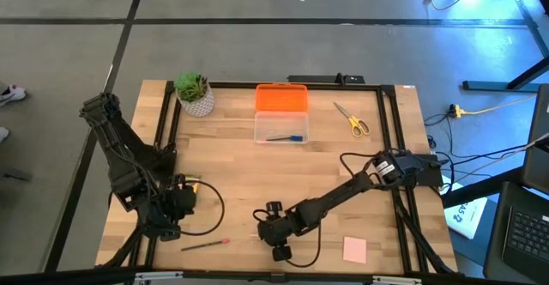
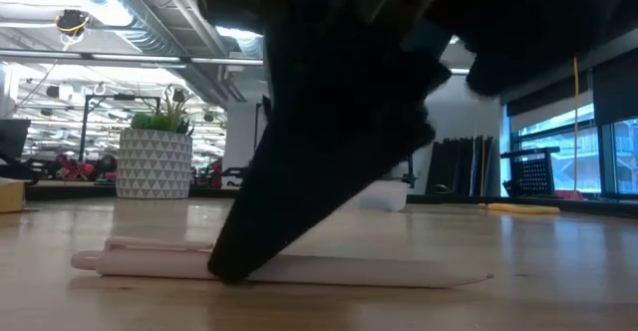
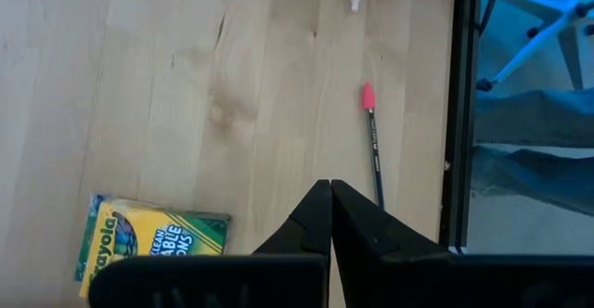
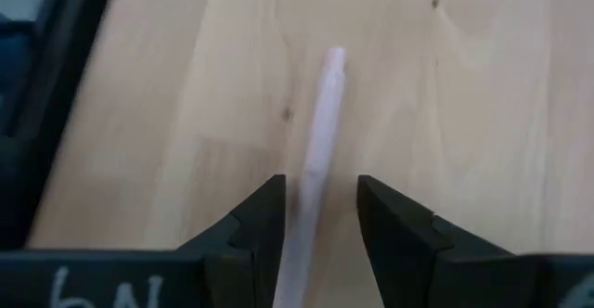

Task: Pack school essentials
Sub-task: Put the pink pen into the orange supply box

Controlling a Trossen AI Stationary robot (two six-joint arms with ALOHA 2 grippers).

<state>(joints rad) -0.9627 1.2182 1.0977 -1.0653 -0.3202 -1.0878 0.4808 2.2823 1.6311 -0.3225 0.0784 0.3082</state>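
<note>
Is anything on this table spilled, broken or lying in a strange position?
Nothing stands out. The right gripper is open around the pale thin stick, which lies flat on the table. The clear case sits upright, lid raised.

Pale matt wooden table [image 1: 232, 178], smooth pale thin stick [image 4: 314, 160], glossy cardboard green-yellow crayon box [image 3: 153, 240], matt black fingers [image 4: 394, 220].

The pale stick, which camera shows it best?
The low view: the pale stick lies full-length on the table, with the right claw coming down on it. The right wrist view shows part of it between the open fingers. The high view hides it under the arm; the left wrist view catches only one end.
</note>
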